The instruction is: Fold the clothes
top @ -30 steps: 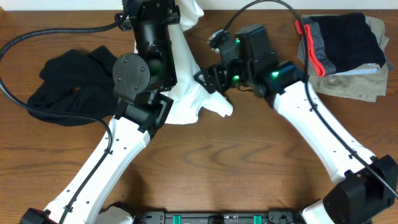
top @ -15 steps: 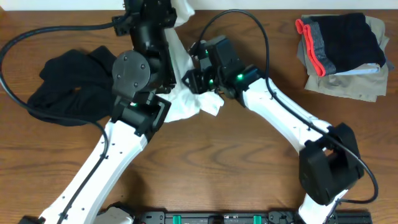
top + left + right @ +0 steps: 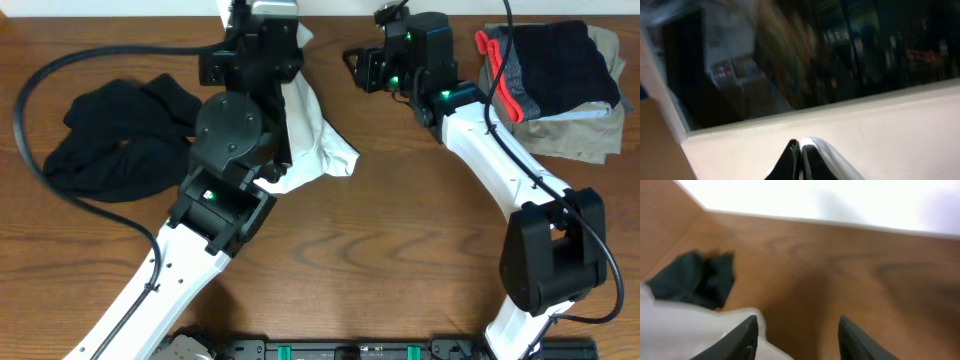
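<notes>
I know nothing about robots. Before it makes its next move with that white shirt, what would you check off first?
1. Left gripper has the white T-shirt: ok. It is shut, with white cloth at its tips.
2. Right gripper is free to take another part: ok. It is open, with only bare table between its fingers.
3. Shirt is spread flat for folding: not ok. It is bunched and partly hidden under the left arm.
4. Black garment is out of the way: ok. It lies crumpled at the table's left, in neither gripper.
5. Which part of the shirt is gripped: cannot tell.
</notes>
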Action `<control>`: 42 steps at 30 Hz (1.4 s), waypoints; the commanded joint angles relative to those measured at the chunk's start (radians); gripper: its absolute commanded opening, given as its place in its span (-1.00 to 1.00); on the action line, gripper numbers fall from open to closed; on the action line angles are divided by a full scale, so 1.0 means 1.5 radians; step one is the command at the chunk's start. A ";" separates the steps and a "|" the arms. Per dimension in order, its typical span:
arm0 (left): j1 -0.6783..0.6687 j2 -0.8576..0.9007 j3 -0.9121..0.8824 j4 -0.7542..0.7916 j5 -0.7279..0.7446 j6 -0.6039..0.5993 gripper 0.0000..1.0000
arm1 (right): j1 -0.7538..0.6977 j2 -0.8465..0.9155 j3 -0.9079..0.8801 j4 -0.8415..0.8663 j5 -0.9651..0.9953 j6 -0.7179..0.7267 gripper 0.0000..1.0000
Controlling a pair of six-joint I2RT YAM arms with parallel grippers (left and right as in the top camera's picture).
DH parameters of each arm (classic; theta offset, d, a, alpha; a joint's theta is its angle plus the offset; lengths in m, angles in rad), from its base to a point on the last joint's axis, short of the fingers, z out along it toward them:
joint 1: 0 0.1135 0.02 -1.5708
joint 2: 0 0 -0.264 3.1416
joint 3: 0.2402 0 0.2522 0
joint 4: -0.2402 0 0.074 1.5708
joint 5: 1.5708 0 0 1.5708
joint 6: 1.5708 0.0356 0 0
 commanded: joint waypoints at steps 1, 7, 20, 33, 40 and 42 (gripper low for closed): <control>0.019 -0.012 0.018 0.077 -0.008 0.002 -0.88 | 0.006 -0.013 0.009 -0.033 -0.122 -0.003 0.09; 0.073 -0.011 0.018 0.137 0.061 0.001 -0.88 | 0.046 -0.054 0.009 -0.138 -0.195 -0.031 0.28; 0.087 -0.008 0.018 0.137 0.060 0.002 -0.88 | 0.157 -0.068 0.007 -0.180 -0.197 -0.039 0.57; 0.087 -0.026 0.018 0.140 0.037 0.002 -0.88 | 0.217 0.007 0.007 -0.178 -0.053 -0.043 -0.73; 0.087 -0.041 0.018 0.056 -0.028 0.002 -0.88 | 0.158 0.005 0.009 -0.167 -0.017 -0.048 -0.97; 0.087 -0.042 0.018 0.029 -0.054 0.002 -0.88 | 0.127 0.005 0.012 -0.142 -0.021 -0.052 -0.99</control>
